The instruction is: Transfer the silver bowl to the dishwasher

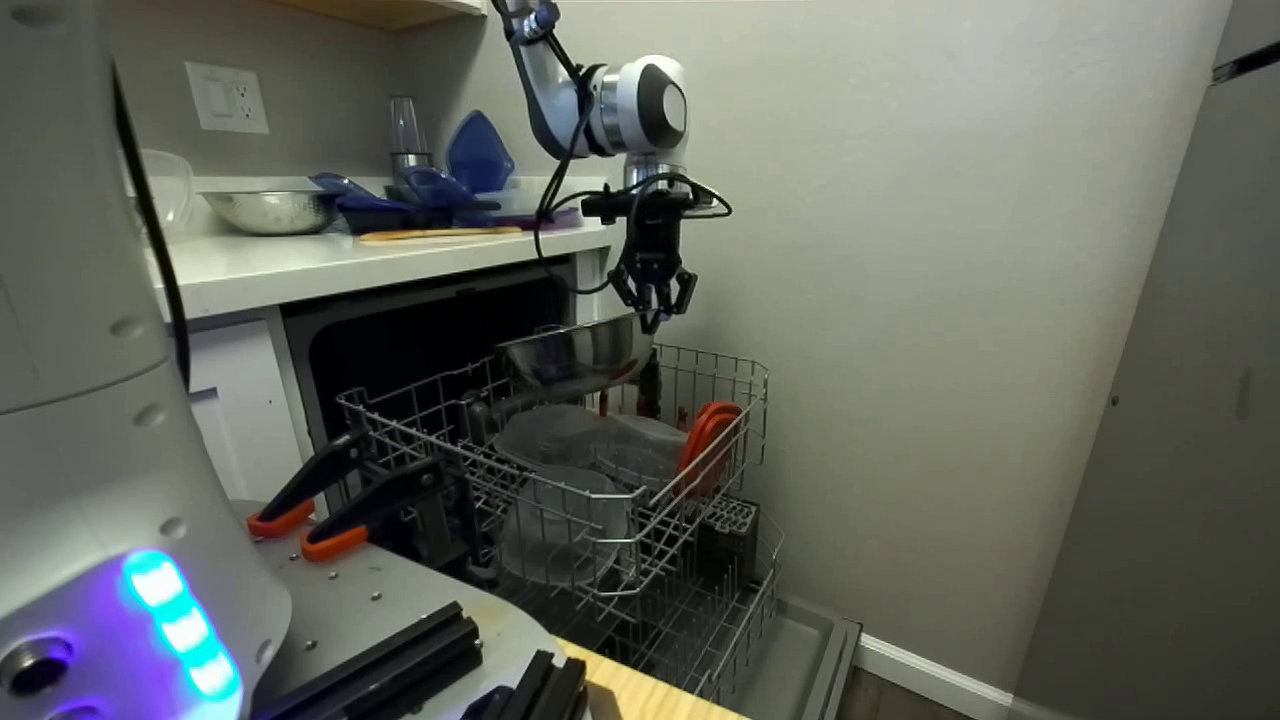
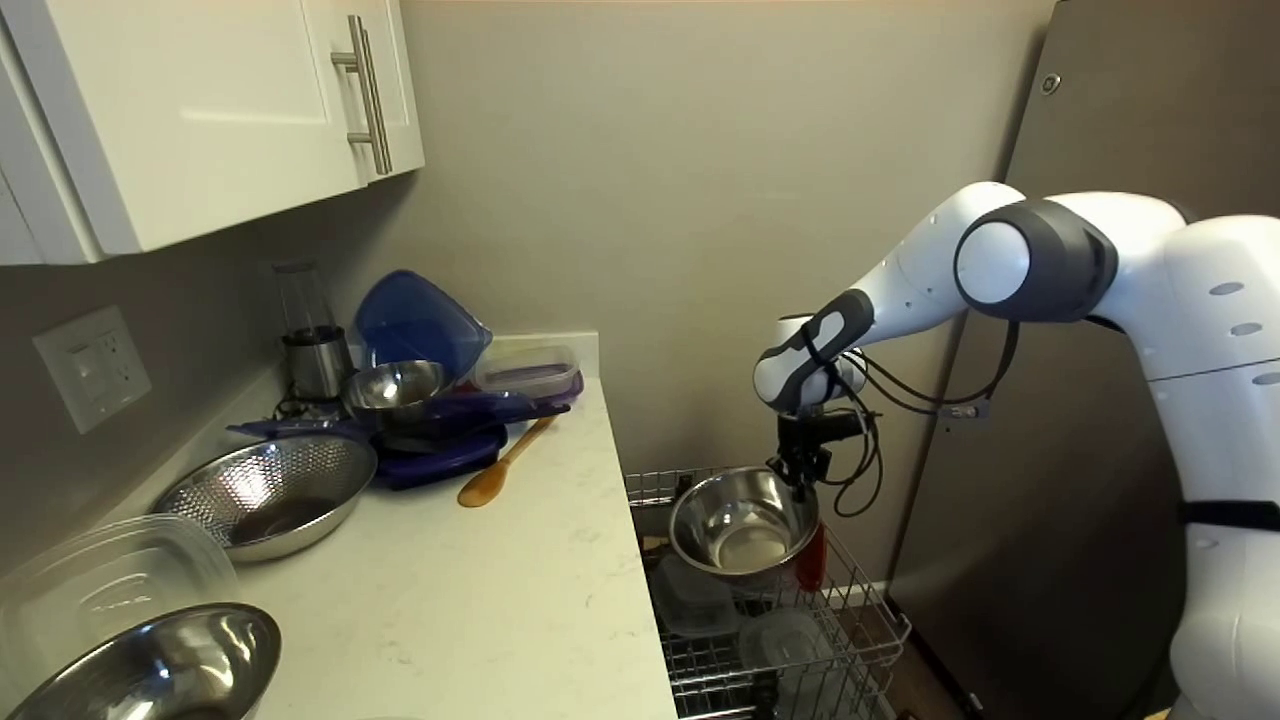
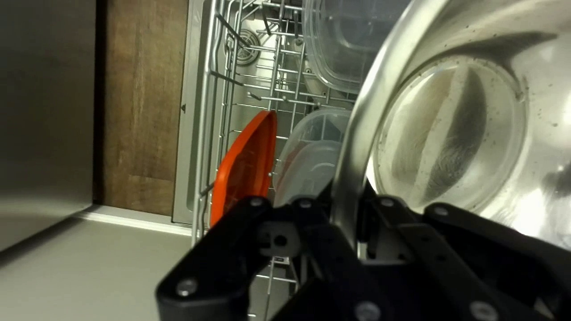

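Note:
The shiny silver bowl (image 1: 575, 360) hangs over the pulled-out upper rack (image 1: 610, 496) of the dishwasher (image 1: 440, 340), its base close to rack-rim height. Its inside faces up, slightly tilted, as the silver bowl (image 2: 745, 535) shows in an exterior view. From above, my gripper (image 2: 803, 488) pinches the rim on the wall side. In the wrist view the rim of the silver bowl (image 3: 370, 98) runs between both fingers of my gripper (image 3: 348, 214), which is shut on it. Whether the bowl's underside touches anything in the rack cannot be told.
An orange-red lid (image 3: 243, 165) stands in the rack beside clear containers (image 3: 312, 169). The counter (image 2: 480, 610) holds a perforated metal bowl (image 2: 270, 490), another steel bowl (image 2: 160, 660), blue lids (image 2: 415, 315) and a wooden spoon (image 2: 490, 482). Clamps (image 1: 375, 510) sit near the rack.

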